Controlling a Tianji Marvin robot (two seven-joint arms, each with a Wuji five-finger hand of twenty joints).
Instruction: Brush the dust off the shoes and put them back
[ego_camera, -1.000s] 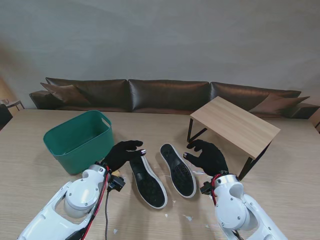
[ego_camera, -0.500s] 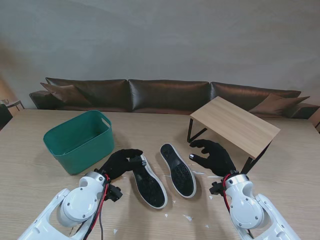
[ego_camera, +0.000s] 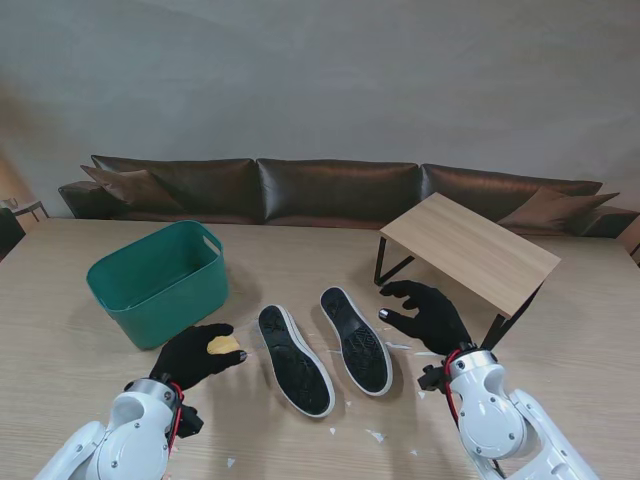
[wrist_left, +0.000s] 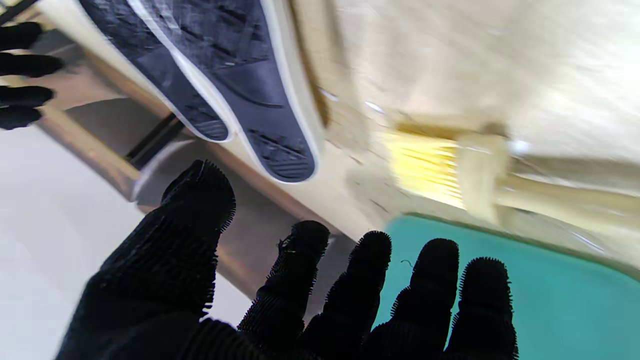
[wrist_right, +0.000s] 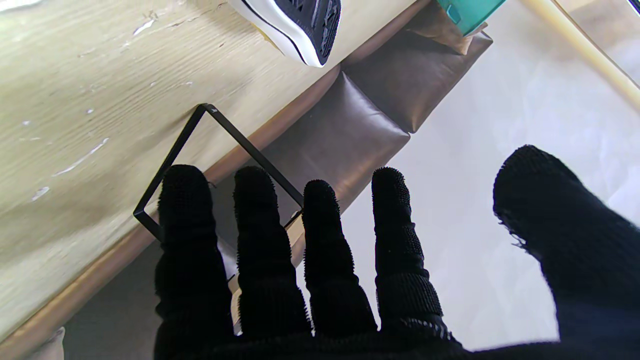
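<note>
Lying soles-up side by side, the two shoes (ego_camera: 325, 345) rest just right of the green basket (ego_camera: 158, 280). The left hand (ego_camera: 197, 353), nearer to me than the basket, hovers spread over a brush (ego_camera: 223, 345), gripping nothing. The right hand (ego_camera: 425, 313), right of the shoes, is splayed and empty.

I see a green basket (ego_camera: 158, 280) on the wooden table (ego_camera: 60, 300), just beyond my left hand. A small raised shelf (ego_camera: 470, 250) stands just beyond my right hand. A brown leather sofa (ego_camera: 330, 190) lines the table's far edge.
</note>
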